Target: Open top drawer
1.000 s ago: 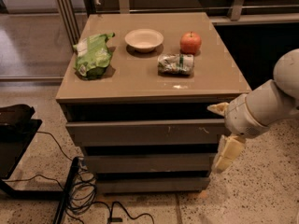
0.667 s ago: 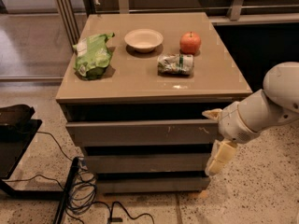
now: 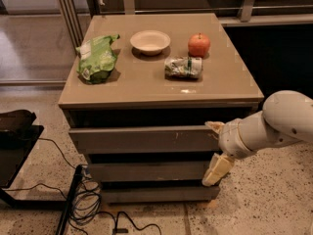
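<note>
The top drawer (image 3: 142,140) is the wide grey-taupe front just under the cabinet top, with small white scratches right of centre. A dark gap shows above it. My gripper (image 3: 215,148) is at the drawer's right end, on a white arm coming in from the right. Its two cream fingers are spread wide. The upper finger (image 3: 213,126) is at the drawer front's top right corner. The lower finger (image 3: 217,169) hangs in front of the middle drawer (image 3: 146,171). The gripper holds nothing.
On the cabinet top (image 3: 137,84) lie a green bag (image 3: 96,58), a white bowl (image 3: 150,41), an apple (image 3: 199,44) and a crushed can (image 3: 182,67). The bottom drawer (image 3: 156,194) is below. Black cables (image 3: 88,202) and a black stand (image 3: 14,141) sit on the floor at left.
The arm and gripper have moved left, bringing the fingers to the right end of the top drawer front. The drawer itself has not visibly moved.
</note>
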Controlling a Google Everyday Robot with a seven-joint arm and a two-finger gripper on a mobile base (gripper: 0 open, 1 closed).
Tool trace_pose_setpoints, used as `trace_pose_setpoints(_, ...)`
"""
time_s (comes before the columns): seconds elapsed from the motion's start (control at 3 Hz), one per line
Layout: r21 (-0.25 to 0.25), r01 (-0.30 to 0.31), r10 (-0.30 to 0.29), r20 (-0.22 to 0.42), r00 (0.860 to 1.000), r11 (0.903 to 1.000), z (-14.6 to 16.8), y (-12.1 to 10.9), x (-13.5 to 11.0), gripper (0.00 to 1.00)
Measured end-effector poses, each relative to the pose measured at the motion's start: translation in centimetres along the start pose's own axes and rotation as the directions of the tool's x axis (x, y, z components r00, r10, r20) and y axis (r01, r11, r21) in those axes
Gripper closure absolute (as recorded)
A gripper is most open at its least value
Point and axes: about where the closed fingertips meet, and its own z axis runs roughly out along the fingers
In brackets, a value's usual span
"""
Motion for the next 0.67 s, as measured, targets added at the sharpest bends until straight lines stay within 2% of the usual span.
trace_pose_setpoints(0.67, 0.072, 0.044, -0.044, 0.003, 0.999, 0.9965, 3.3, -3.2, 0.7, 0.0)
